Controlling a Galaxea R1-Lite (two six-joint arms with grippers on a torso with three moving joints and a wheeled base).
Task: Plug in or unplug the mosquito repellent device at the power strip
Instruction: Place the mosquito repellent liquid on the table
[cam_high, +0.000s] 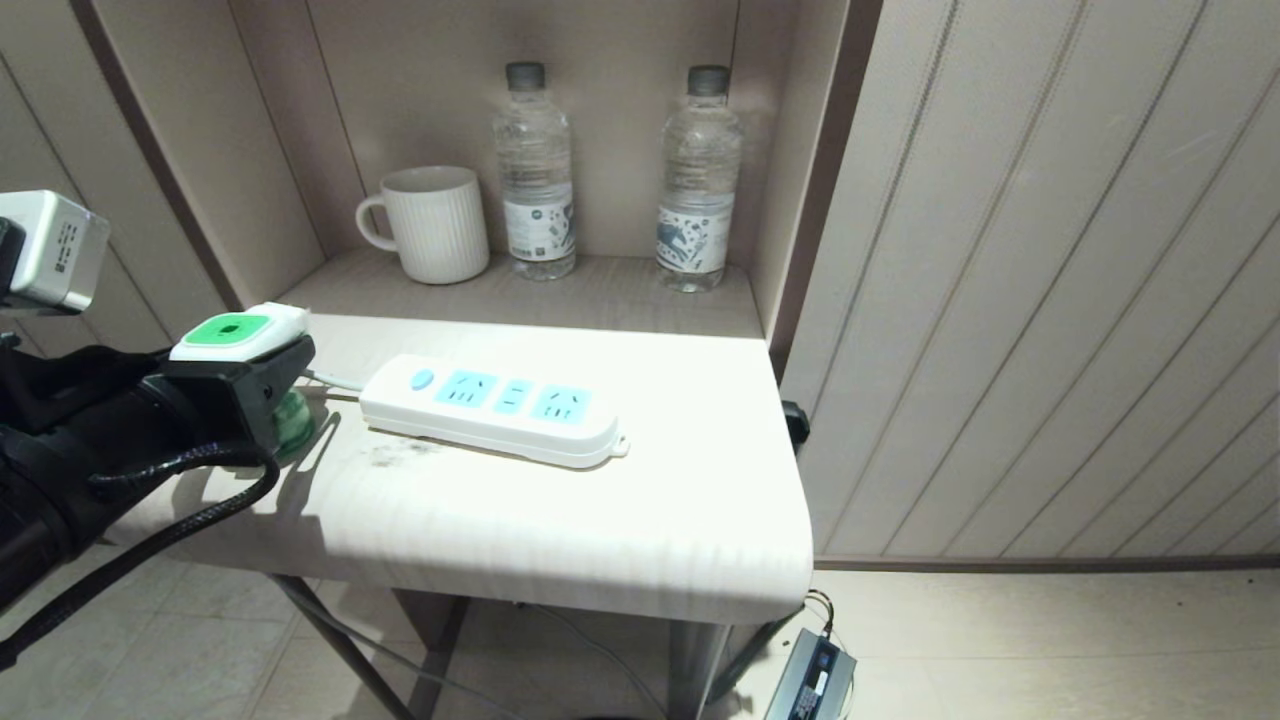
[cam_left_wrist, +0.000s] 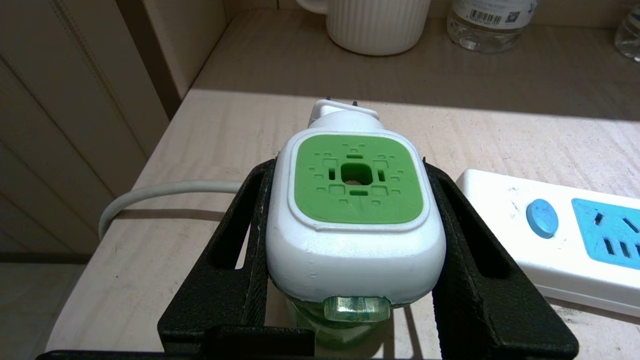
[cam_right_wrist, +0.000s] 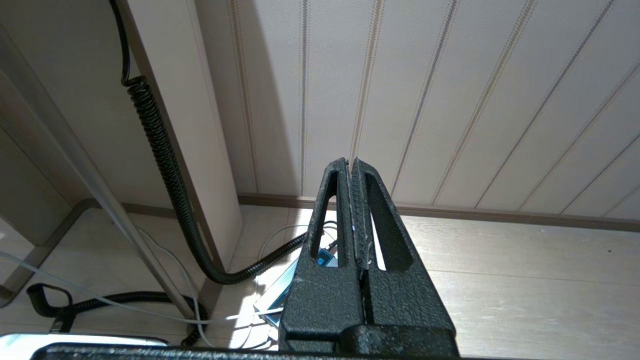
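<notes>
Left gripper (cam_high: 262, 372) at the left edge of the head view, over the left end of the small table (cam_high: 600, 520), clamped on the mosquito repellent device (cam_high: 240, 332). In the left wrist view the same gripper (cam_left_wrist: 350, 210) seen from behind, one black finger (cam_left_wrist: 240, 240) pressed on each side of the white body of the device (cam_left_wrist: 355, 220). Green square face turned up, plug end pointing away from the wrist camera, toward the niche. Under the white head, a bit of green translucent bottle, low in the wrist frame. Not plugged in: device held apart from the power strip (cam_high: 495, 405), just beside its button end.

Power strip lying flat at the middle of the head view, a little slanted, round blue button (cam_high: 422, 379) at its left end, three light-blue socket faces to the right of it. All sockets free. White cord (cam_high: 330, 380) going out from the left end, passing behind the gripper. In the wrist view, strip (cam_left_wrist: 560, 235) at the right edge, cord (cam_left_wrist: 165, 192) curving at the middle left.

In the niche behind, upper centre of the head view: white ribbed mug (cam_high: 432, 224) and two clear water bottles (cam_high: 534, 170) standing upright.

Right gripper (cam_right_wrist: 351, 210) low beside the table, near the floor, fingers pressed together with nothing between.
</notes>
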